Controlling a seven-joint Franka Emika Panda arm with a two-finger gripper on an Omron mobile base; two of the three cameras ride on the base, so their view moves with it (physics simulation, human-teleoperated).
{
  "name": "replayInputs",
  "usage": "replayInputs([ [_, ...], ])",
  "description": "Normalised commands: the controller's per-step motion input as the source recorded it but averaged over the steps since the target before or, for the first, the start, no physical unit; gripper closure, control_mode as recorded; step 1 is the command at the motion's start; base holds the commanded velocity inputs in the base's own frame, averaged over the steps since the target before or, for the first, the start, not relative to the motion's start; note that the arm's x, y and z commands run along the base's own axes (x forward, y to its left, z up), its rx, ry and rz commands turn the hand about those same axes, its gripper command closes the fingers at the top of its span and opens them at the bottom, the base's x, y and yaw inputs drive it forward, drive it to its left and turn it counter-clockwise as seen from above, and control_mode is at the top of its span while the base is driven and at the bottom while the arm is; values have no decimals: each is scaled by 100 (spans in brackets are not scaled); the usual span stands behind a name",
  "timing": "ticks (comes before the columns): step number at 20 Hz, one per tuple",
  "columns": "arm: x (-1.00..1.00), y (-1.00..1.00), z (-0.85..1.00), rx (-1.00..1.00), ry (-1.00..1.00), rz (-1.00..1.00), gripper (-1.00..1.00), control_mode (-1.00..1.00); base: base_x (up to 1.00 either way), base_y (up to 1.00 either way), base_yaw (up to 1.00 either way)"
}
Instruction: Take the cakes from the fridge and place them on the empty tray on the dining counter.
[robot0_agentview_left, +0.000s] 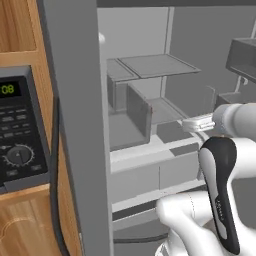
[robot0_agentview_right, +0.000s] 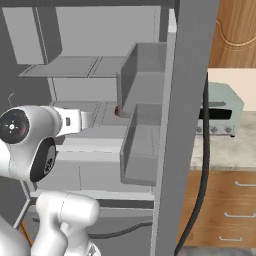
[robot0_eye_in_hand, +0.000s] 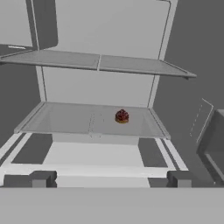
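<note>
The fridge (robot0_agentview_left: 75, 125) stands open, with its grey shelves bare except for one cake. That dark brown-red round cake (robot0_eye_in_hand: 122, 116) sits on the middle shelf (robot0_eye_in_hand: 65, 120), right of centre. A red speck of the cake (robot0_agentview_right: 117, 111) also peeks out behind a door bin. My gripper (robot0_eye_in_hand: 111, 179) is open and holds nothing. It is level with the cake, well short of it, and pointing into the fridge. The white hand (robot0_agentview_left: 197, 122) reaches in from the right, and the same hand (robot0_agentview_right: 75, 120) enters from the left in the right base view. The empty tray and the dining counter are out of view.
Grey door bins (robot0_agentview_right: 142, 150) hang on the open right door, close to the hand. An upper shelf (robot0_eye_in_hand: 98, 63) lies above the cake. A black microwave (robot0_agentview_left: 17, 130) sits in wooden cabinetry on the left. A pale toaster oven (robot0_agentview_right: 222, 115) stands on a counter to the right.
</note>
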Motion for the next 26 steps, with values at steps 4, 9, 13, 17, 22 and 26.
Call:
replayInputs([
  [4, 0, 0, 0, 0, 0, 0, -100, 100, 100, 0, 6],
  [9, 0, 0, 0, 0, 0, 0, -100, 100, 100, 0, 12],
  [13, 0, 0, 0, 0, 0, 0, -100, 100, 89, 0, 15],
  [17, 0, 0, 0, 0, 0, 0, -100, 100, 37, 0, 4],
  [22, 0, 0, 0, 0, 0, 0, -100, 100, 13, 0, 0],
  [26, 11, 0, 0, 0, 2, 0, -100, -100, 22, 0, 0],
])
